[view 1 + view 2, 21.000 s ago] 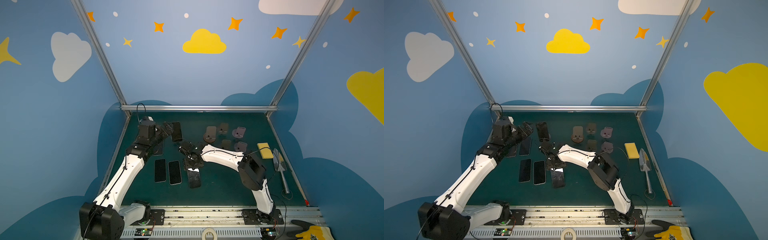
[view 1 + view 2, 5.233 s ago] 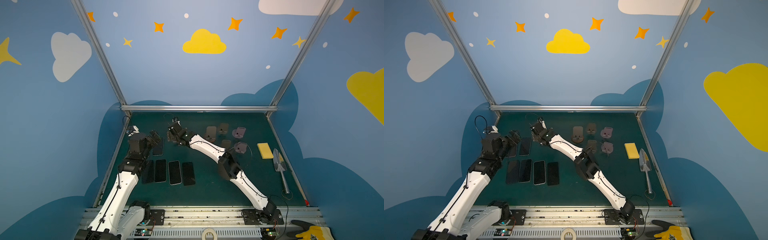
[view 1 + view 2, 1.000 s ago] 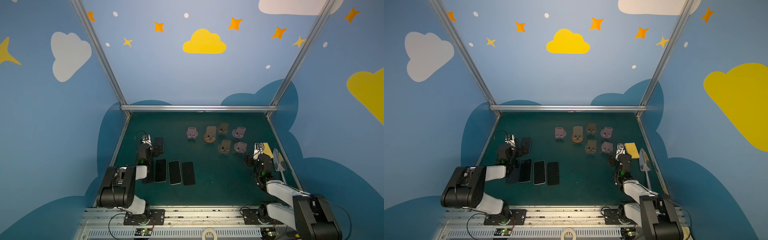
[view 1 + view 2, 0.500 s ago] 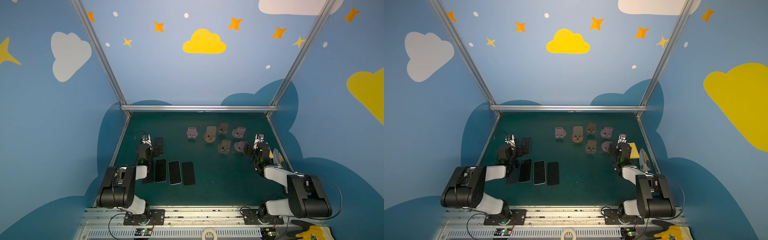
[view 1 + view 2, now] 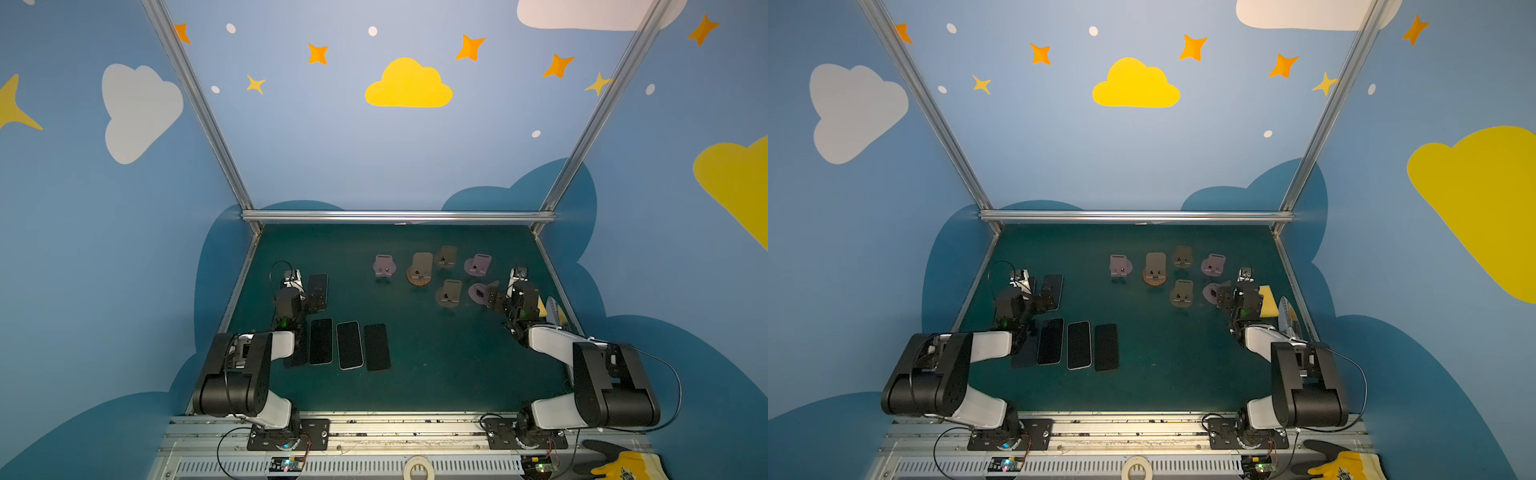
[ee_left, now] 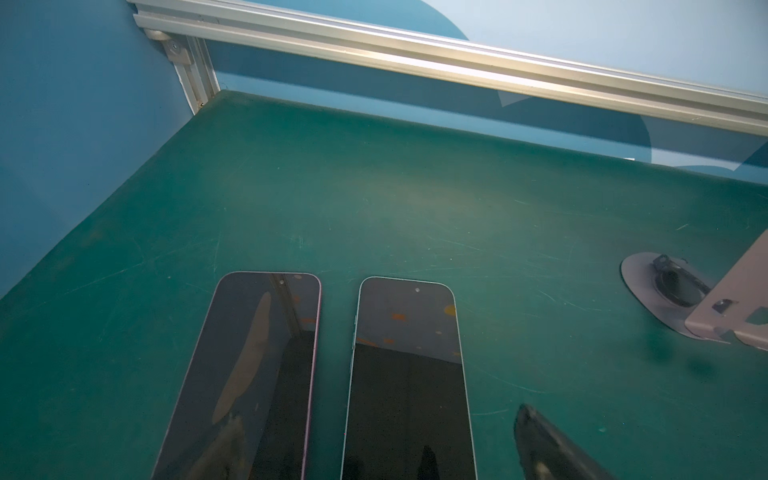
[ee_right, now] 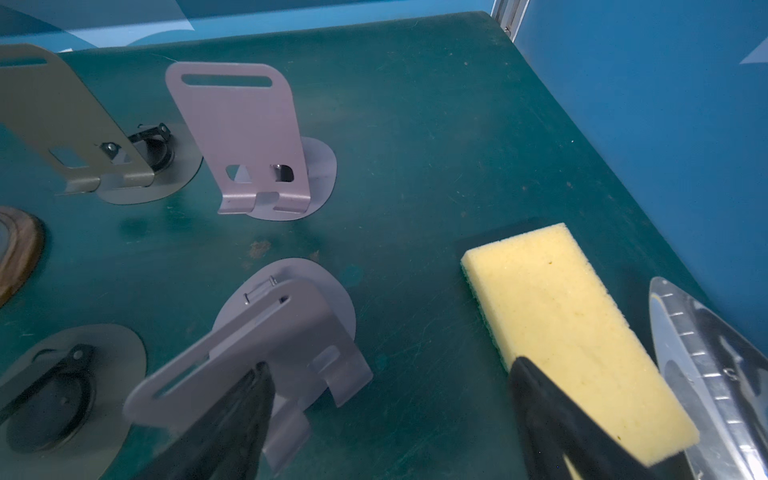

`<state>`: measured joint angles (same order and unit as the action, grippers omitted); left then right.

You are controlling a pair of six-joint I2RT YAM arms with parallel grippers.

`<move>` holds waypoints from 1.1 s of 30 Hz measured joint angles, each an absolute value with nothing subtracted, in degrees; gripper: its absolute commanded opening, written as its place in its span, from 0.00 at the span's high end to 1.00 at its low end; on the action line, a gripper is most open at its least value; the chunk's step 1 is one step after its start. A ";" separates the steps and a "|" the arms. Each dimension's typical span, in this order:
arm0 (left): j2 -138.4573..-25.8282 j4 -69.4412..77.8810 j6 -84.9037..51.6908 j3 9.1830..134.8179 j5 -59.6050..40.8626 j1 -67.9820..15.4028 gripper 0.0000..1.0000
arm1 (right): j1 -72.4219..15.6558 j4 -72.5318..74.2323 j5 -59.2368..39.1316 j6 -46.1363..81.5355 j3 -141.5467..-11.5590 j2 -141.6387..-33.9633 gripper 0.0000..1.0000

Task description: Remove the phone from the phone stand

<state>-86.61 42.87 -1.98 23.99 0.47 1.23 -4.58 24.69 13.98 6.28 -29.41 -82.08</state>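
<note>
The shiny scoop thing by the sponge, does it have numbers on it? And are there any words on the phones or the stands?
metal trowel: ruler lines on the blade and one small character beside them, too blurred to read.
yellow glove: a dark emblem, too small to read.
phones, phone stands, sponge: no writing shows.
So nothing here can be read for sure.

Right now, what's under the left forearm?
A dark phone lies flat under the left forearm, leftmost in the row of phones. Only its right strip and near end show. The arm covers the rest.
</note>
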 measured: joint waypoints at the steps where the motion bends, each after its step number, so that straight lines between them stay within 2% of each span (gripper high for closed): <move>1: -86.61 42.87 -1.98 23.99 0.47 1.23 0.00 | -4.58 24.58 14.00 6.28 -29.41 -82.08 0.11; 33: -86.61 42.87 -1.98 23.99 0.45 1.23 0.00 | -4.58 24.43 13.91 6.46 -29.43 -82.08 0.11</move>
<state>-86.61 42.87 -1.98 23.99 0.45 1.23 -4.58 24.43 13.91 6.46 -29.43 -82.08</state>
